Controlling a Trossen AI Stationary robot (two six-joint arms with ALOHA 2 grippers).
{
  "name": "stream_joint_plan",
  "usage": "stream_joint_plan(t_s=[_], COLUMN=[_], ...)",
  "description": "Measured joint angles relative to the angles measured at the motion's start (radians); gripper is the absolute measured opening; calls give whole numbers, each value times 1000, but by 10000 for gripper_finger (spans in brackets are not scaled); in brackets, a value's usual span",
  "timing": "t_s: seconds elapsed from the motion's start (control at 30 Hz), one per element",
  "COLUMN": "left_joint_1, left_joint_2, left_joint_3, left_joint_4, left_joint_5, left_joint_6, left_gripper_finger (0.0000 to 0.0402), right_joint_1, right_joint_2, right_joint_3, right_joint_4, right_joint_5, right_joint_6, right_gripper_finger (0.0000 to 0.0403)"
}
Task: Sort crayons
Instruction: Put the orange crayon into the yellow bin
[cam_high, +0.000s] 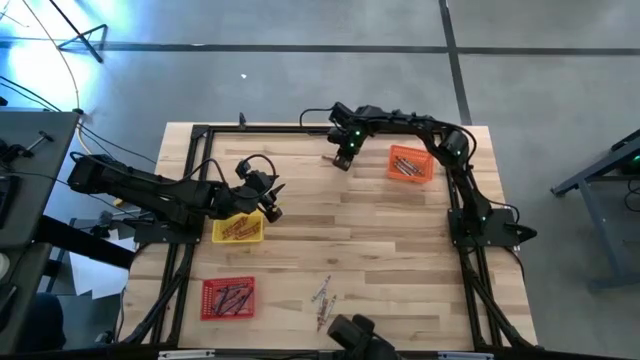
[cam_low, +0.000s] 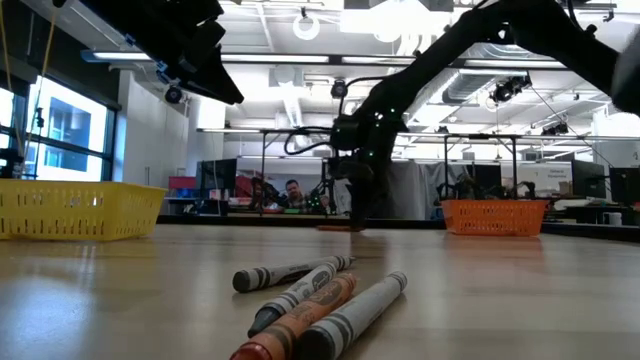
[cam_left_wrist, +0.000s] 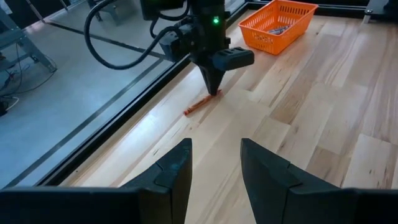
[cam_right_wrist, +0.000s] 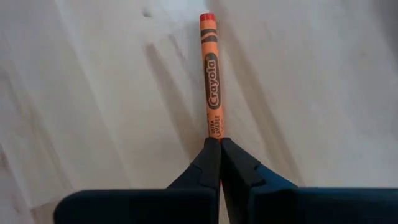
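An orange crayon (cam_right_wrist: 212, 81) lies flat on the wood near the table's far edge. My right gripper (cam_right_wrist: 219, 142) is shut on its near end and comes down steeply from above; the left wrist view shows this gripper (cam_left_wrist: 214, 92) with the crayon (cam_left_wrist: 199, 107) at its tip. My left gripper (cam_left_wrist: 216, 146) hangs open and empty above the yellow tray (cam_high: 238, 229) on the table's left. Several loose crayons (cam_low: 320, 300) lie in a small heap by the near edge. My right gripper pinches the orange crayon's one end (cam_right_wrist: 214, 132) between its two fingertips, where the end goes out of sight. The fingers come from above, slanting steeply down. The crayon reaches away from them, its length on the table (cam_left_wrist: 194, 110).
An orange tray (cam_high: 410, 164) with crayons in it stands just right of my right gripper. A red tray (cam_high: 228, 297) with crayons sits at the near left. The yellow tray also holds crayons. A black frame runs around the table's edges (cam_high: 200, 130).
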Motion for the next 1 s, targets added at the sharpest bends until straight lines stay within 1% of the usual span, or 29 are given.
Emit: stream_joint_plan(t_s=[0.47,0.7,0.9,1.0], left_joint_1=[0,0,0,0], left_joint_2=[0,0,0,0], left_joint_3=[0,0,0,0], left_joint_4=[0,0,1,1], left_joint_5=[0,0,0,0], left_joint_6=[-8,-10,-10,-11], left_gripper_finger=[122,122,122,122], right_joint_1=[-10,10,23,22], right_joint_2=[-151,-120,-90,-73], right_joint_3=[4,-21,-23,-23], right_joint_4=[14,51,68,74], right_joint_5=[3,5,4,6], right_joint_6=[-1,7,-24,-53], right_gripper_finger=[0,0,1,13])
